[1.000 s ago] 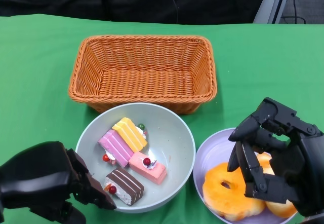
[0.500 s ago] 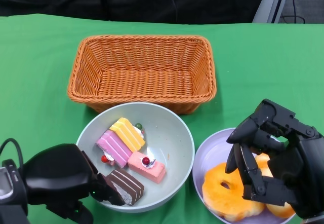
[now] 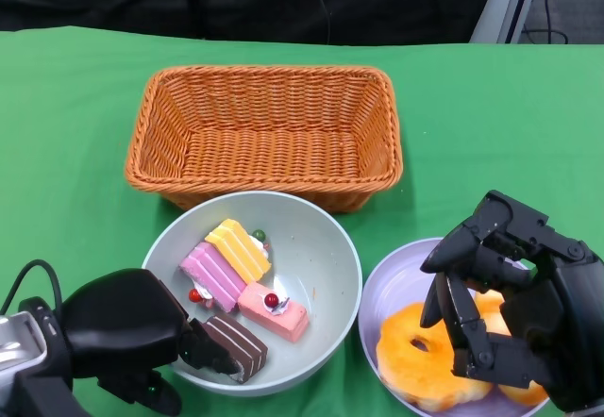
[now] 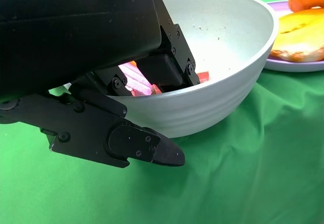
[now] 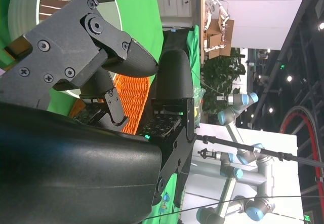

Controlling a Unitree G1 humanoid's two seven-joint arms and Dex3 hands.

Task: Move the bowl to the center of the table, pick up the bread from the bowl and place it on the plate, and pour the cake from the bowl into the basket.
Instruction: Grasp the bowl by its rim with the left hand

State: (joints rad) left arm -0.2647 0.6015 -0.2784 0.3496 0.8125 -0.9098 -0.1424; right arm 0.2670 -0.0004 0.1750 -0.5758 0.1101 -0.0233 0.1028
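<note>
Head view: our left hand has closed in on the bowl at the table's near edge, fingers over the rim, not yet gripping it — to pour the cake into the basket. Our right hand hovers closed, empty, over the bread on the plate.

The left hand straddled the bowl's rim, fingers inside and outside; bread lay on a plate beyond.

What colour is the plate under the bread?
Pale lilac plate, clearest in the head view.
</note>
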